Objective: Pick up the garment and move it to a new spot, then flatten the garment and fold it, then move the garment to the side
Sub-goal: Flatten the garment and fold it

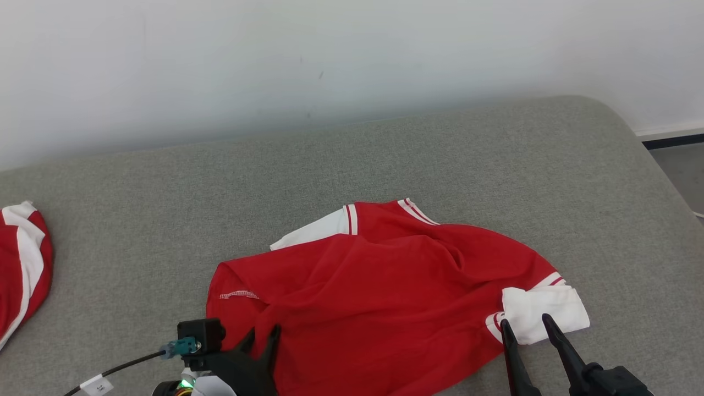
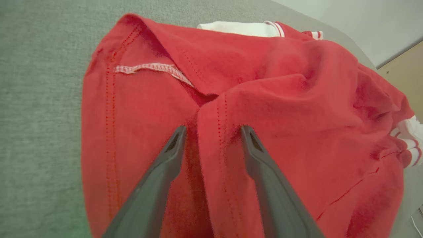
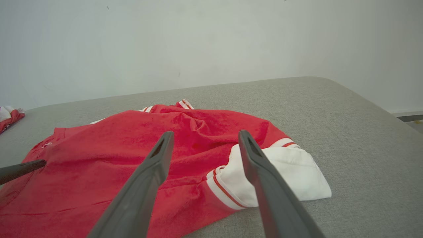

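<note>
At the centre of the grey upholstered surface [image 1: 495, 165], the garment [image 1: 385, 297] lies crumpled: a red shirt with white, red-striped sleeves. One white sleeve [image 1: 542, 316] is bunched at the garment's right end, and the other [image 1: 316, 231] lies at its far edge. A short white stitched seam [image 1: 239, 295] shows near the left end of the red fabric.

The left pincer [image 1: 263, 331] is positioned at the garment's near left edge. Its fingers are spread and pinch nothing. In the left wrist view, the left pincer [image 2: 213, 129] straddles a raised fold of red fabric with a dotted hem line; whether the fingers touch the cloth cannot be determined. A black cable [image 1: 121, 368] with a white tag runs from the left wrist.

The right pincer [image 1: 524, 320] is positioned at the bunched white sleeve. Its fingers are spread, with the tips over the sleeve's near edge, and hold nothing. In the right wrist view, the right pincer [image 3: 206, 133] points across the garment [image 3: 138, 142] toward the pale wall [image 3: 198, 39].

A second red-and-white garment [image 1: 22, 264] lies at the left edge of the surface, well apart from the first.
</note>
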Robot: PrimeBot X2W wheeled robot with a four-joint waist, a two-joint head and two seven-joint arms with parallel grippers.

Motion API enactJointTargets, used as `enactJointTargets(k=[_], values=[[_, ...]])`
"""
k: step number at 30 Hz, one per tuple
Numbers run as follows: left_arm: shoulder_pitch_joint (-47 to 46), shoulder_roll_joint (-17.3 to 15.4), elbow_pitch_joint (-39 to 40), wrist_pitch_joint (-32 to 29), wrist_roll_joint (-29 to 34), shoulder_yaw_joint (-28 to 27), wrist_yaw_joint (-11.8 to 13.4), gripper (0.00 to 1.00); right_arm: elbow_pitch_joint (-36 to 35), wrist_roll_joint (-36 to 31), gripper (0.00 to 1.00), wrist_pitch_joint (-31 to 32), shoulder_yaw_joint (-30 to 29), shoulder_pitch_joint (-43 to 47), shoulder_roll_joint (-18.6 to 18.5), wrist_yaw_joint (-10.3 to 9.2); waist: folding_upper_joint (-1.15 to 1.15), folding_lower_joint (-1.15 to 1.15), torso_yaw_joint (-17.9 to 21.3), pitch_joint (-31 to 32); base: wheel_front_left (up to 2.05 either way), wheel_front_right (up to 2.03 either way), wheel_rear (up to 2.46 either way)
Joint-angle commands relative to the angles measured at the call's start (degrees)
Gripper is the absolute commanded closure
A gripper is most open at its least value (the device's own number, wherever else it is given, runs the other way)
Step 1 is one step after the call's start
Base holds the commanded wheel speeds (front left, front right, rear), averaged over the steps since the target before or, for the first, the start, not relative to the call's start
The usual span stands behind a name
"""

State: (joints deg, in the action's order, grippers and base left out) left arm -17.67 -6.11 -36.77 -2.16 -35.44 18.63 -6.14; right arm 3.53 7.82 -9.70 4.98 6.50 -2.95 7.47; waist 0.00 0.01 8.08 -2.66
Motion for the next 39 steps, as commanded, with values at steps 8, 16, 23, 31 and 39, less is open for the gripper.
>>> enactJointTargets(k=[8, 16, 23, 31, 39], values=[[-0.88, -0.22, -0.23, 0.33, -0.41, 1.07, -0.5, 1.0, 0.14, 0.86, 0.0, -0.63, 0.43, -0.47, 0.1, 0.05, 0.0, -0.01, -0.02, 0.2, 0.0, 0.0, 0.0], [-4.45, -3.02, -0.27, 6.25, 1.89, -0.72, 1.53, 1.0, -0.37, 0.99, 0.0, -0.49, 0.63, -0.66, 0.11, 0.05, 0.0, -0.01, 0.24, -0.52, 0.0, 0.0, 0.0], [-8.35, -6.39, -3.84, 7.49, 2.94, -1.29, 1.22, 1.0, -0.66, 0.97, 0.0, -0.06, 1.35, -1.48, 0.1, 0.05, 0.0, -0.01, 1.16, -1.32, 0.0, 0.0, 0.0], [-10.83, -9.64, -7.74, 7.29, 2.02, -3.02, 2.2, 1.0, -0.95, 1.02, 0.0, 0.02, 1.55, -1.61, 0.1, 0.05, 0.0, -0.01, 2.0, -2.03, 0.0, 0.0, 0.0], [-12.34, -11.08, -9.7, 8.32, 2.9, -3.25, 4.54, 1.0, -1.16, 1.12, 0.0, 0.42, 2.02, -2.51, 0.1, 0.05, 0.0, -0.01, 2.14, -2.43, 0.0, 0.0, 0.0]])
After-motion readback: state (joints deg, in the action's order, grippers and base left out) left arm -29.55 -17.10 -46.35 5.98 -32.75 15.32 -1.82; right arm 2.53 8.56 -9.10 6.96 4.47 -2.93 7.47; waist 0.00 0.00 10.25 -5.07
